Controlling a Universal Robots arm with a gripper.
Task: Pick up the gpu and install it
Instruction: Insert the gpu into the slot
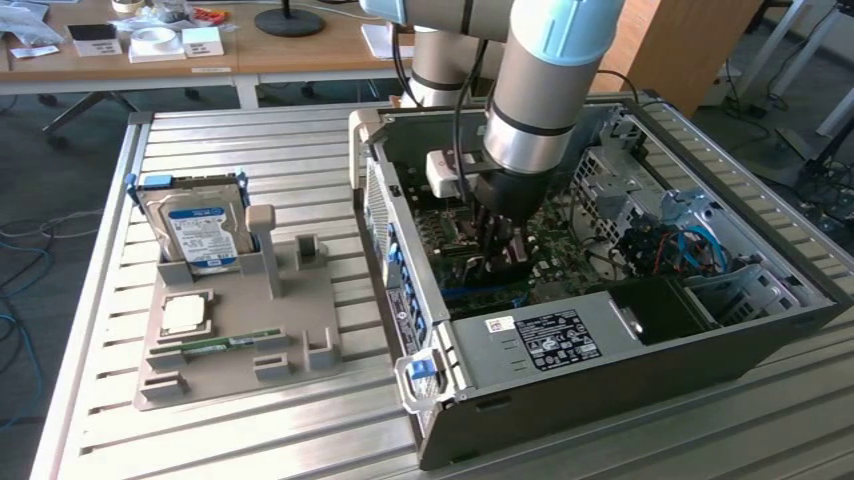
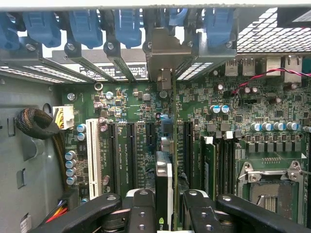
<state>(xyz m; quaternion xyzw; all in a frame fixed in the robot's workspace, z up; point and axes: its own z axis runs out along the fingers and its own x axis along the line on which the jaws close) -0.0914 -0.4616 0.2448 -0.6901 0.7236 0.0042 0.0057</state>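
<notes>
In the wrist view the gpu (image 2: pixel 164 187) shows edge-on, a thin dark card standing upright over the green motherboard (image 2: pixel 131 111). My gripper (image 2: pixel 165 213) is shut on it, with a black finger (image 2: pixel 138 211) on either side. The card's pale metal end bracket (image 2: pixel 163 60) sits against the case's rear slot wall, between the blue clips. The card lines up with the long black slots (image 2: pixel 131 145); whether it is seated in one I cannot tell. In the exterior view my gripper (image 1: pixel 505 250) reaches down inside the open computer case (image 1: pixel 601 335), and the card below it is hard to make out.
At the exterior view's left, a beige holder (image 1: pixel 240 365) on the slatted table carries a blue-labelled hard drive (image 1: pixel 198 232), a CPU (image 1: pixel 184 315) and a green RAM stick (image 1: pixel 227 346). Cables (image 1: pixel 674 250), drive cages and the power supply (image 1: pixel 561 335) crowd the case.
</notes>
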